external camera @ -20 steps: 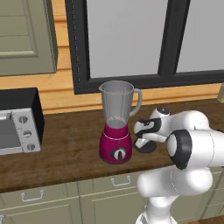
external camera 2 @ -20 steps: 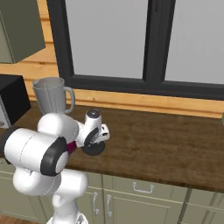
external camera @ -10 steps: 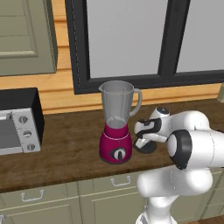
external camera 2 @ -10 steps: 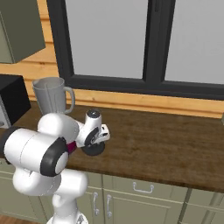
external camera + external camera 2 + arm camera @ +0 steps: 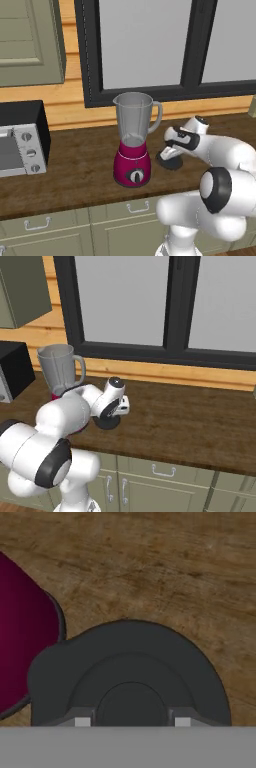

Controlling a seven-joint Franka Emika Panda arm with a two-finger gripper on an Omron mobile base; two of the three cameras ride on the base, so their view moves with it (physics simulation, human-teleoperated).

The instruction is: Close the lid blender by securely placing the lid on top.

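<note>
**Now: gripper holding the lid**

I see the lid [image 5: 125, 672] held in my gripper a little above the wooden counter [image 5: 75, 165], just right of the blender [image 5: 133, 140], near its magenta base but apart from it. My gripper [image 5: 129, 722] sits low over the lid; in the hand view the fingertips [image 5: 83, 721] flank the raised centre, no gap each side, so the jaws are closed on it, gripping. The jar mouth is uncovered. Toaster oven [image 5: 20, 137] stands far left.
</note>
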